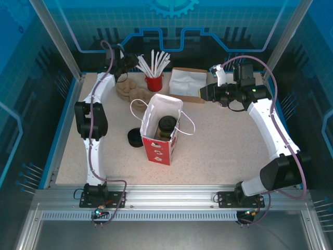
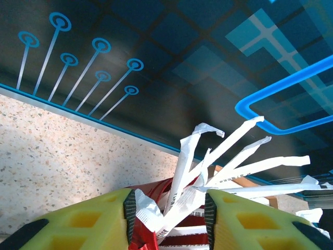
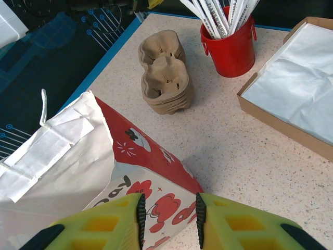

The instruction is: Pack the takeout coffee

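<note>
One takeout coffee (image 1: 166, 126) stood inside one open paper bag (image 1: 161, 136), nearer the arm bases than either pincer and between the two. The left pincer (image 2: 169, 216) had its fingers apart, with at least six wrapped straws (image 2: 229, 156) rising from the gap out of one red pail (image 1: 154, 83); the back wall (image 2: 156, 78) and the table's far edge lay close ahead of it. The right pincer (image 3: 170, 219), fingers apart and holding nothing, hung over the bag's printed side. Ahead of it sat one stack of pulp carriers (image 3: 165, 78), with one cardboard tray (image 3: 291, 88) to its right. One stack of black lids (image 1: 135, 137) sat beside the bag. Bare table (image 1: 229, 146) spread under the right arm
</note>
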{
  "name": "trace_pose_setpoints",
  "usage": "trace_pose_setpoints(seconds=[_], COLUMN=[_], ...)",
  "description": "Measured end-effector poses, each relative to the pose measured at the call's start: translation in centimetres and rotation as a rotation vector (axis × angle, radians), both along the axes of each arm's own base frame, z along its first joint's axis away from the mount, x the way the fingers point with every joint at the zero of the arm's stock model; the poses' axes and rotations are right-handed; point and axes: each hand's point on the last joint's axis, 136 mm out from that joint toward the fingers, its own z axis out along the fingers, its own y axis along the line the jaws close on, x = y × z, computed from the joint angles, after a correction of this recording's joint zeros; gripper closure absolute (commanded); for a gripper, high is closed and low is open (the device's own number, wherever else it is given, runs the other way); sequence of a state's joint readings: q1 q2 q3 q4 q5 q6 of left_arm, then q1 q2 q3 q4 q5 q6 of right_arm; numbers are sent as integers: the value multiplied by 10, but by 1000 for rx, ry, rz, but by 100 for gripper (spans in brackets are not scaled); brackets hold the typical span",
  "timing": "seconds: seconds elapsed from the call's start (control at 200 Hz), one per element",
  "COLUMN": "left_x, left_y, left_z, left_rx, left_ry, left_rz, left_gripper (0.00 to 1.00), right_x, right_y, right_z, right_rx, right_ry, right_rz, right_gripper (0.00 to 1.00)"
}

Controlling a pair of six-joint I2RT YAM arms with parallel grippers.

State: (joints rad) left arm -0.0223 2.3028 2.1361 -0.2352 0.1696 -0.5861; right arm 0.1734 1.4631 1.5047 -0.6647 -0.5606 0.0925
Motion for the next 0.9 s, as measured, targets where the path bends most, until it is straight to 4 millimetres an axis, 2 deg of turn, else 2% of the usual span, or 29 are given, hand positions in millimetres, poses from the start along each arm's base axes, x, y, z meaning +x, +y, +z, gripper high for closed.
trace_pose_setpoints(seconds=[0.27, 0.6, 0.895], left_x=[1, -1, 1], left_y=[-7, -2, -2], left_z=[-8, -34, -46], left_rx=[-13, -35, -54], left_ry=[19, 79, 98], left_rz=[13, 59, 70], left_gripper=[65, 66, 65], right_x=[0, 0, -1], right_y=[0, 0, 1], right_z=[0, 0, 0], right_rx=[0, -3, 1], right_ry=[0, -5, -5], right_rz=[0, 4, 10], right_gripper=[65, 65, 65])
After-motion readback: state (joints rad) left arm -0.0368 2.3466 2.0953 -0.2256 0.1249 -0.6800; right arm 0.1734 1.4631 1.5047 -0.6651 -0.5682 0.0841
